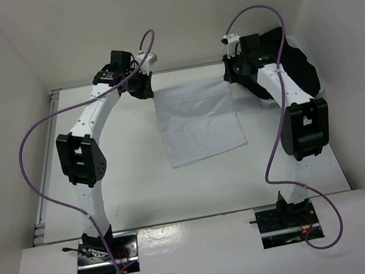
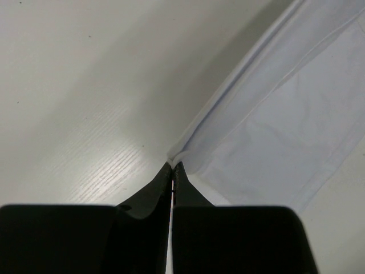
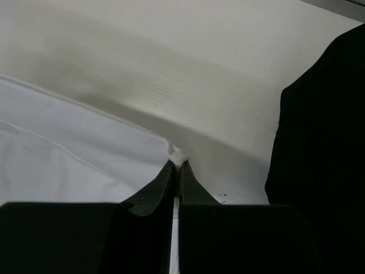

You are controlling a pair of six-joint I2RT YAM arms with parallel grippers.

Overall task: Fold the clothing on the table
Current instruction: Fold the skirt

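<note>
- Top view: the thin white fabric garment [image 1: 198,124] drapes from its lifted far corners onto the matte white table [image 1: 141,185], reaching from its far edge toward the arm bases. The left gripper [image 1: 149,90] is at its far-left corner and the right gripper [image 1: 230,77] at its far-right, beside a black garment [image 1: 300,66].
- Left wrist: jaws pinched together on the hemmed corner; the garment spreads rightward.
- Right wrist: jaws clamped on a corner tuft; the garment spreads leftward.

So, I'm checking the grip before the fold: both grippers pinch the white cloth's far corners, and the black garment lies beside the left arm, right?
No. The left gripper and right gripper do pinch the white cloth's far corners, but the black garment lies beside the right arm, as the top view shows.
</note>
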